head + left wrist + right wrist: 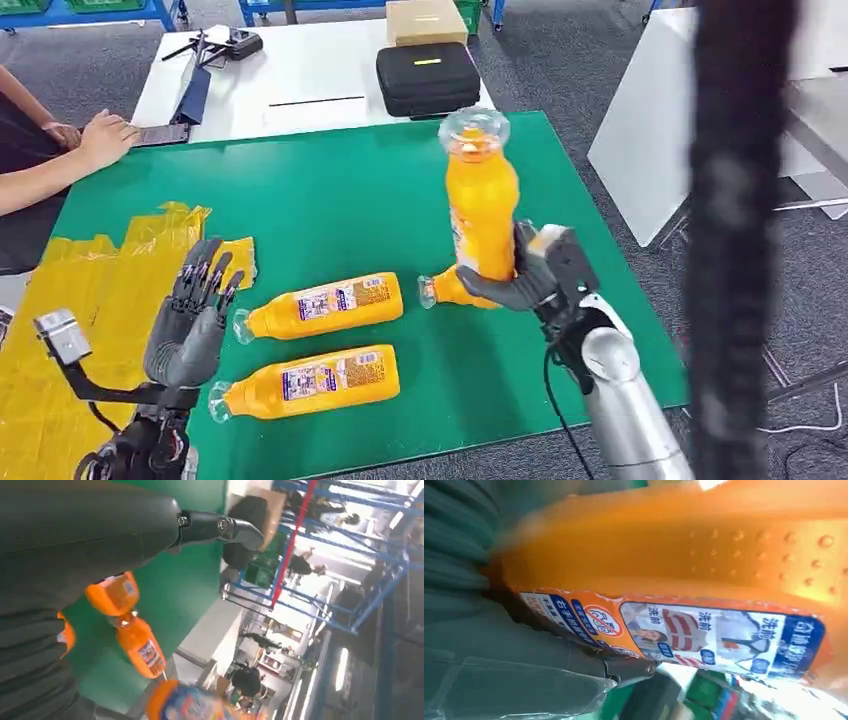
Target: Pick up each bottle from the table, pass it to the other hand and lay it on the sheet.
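The green desk (pixel 330 190) fills the middle of the head view, and the yellow sheet (pixel 90 300) lies crumpled over its left end with no bottle on it, so by the look of things nothing has been delivered yet. Four orange bottles are in play. The right robot hand (pixel 520 275) has its fingers wrapped round the lifted bottle (pixel 482 195), held upright and clear of the desk, cap uppermost; the right wrist view shows the label pressed close against the palm. That reads as the pick-up done and the pass to the other hand still to come. The left robot hand (pixel 195 310) stands over the desk beside the sheet, fingers spread and pointing up, holding nothing. Two bottles (pixel 320 305) lie on their sides just beside it, one nearer the robot (pixel 310 383), and a fourth bottle (pixel 445 290) lies partly hidden behind the right robot hand. All three still wait their turn. Beyond the green, a white table (pixel 300 75) carries a black case (pixel 428 78) and a cardboard box (pixel 425 20), and a person's hand (pixel 100 140) rests at its corner. Grey floor all around.
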